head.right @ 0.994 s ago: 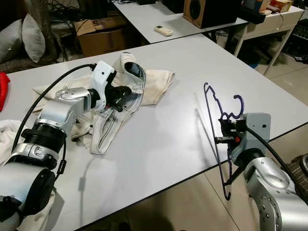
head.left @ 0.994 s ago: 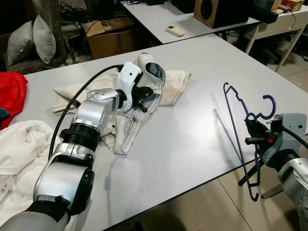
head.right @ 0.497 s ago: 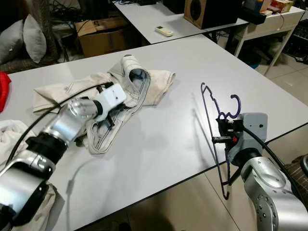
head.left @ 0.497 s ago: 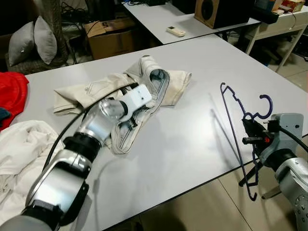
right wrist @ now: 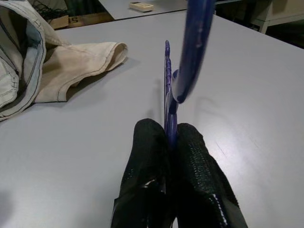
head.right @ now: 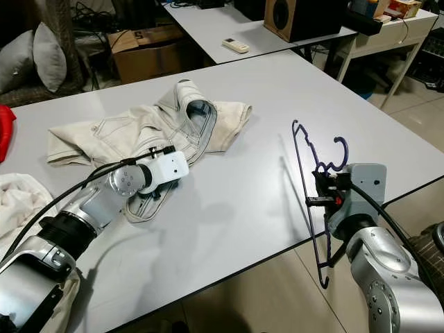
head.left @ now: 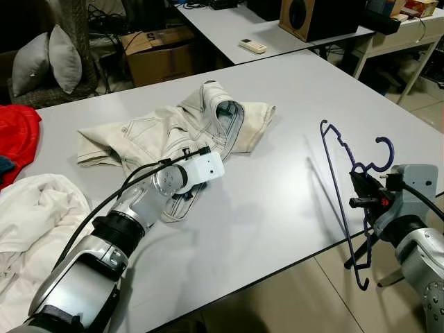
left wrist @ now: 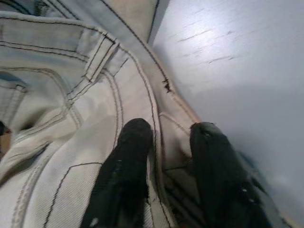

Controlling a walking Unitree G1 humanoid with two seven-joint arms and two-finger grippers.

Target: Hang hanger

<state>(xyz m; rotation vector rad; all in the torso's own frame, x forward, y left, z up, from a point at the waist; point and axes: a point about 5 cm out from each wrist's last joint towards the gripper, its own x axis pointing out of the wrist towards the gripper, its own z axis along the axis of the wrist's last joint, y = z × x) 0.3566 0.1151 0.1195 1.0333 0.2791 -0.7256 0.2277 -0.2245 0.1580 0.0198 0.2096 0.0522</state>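
The grey table [head.left: 277,201] carries a cream denim garment [head.left: 149,132] on its left half, well apart from the blue hanger [head.left: 345,187], which is held upright off the table's right edge with its long axis running away from the robot. The garment lies to the left of the hanger, so the left arm is judged the nearer to it. The left gripper [left wrist: 166,161] is set on the garment's stitched edge, fingers narrowly parted with a fold of denim between them (a firm grip is not confirmed). The right gripper [right wrist: 172,142] is clamped on the hanger's neck below the hook. Bare tabletop lies between them; white cloth [head.left: 28,215] and red cloth [head.left: 17,135] are noted at the far left.
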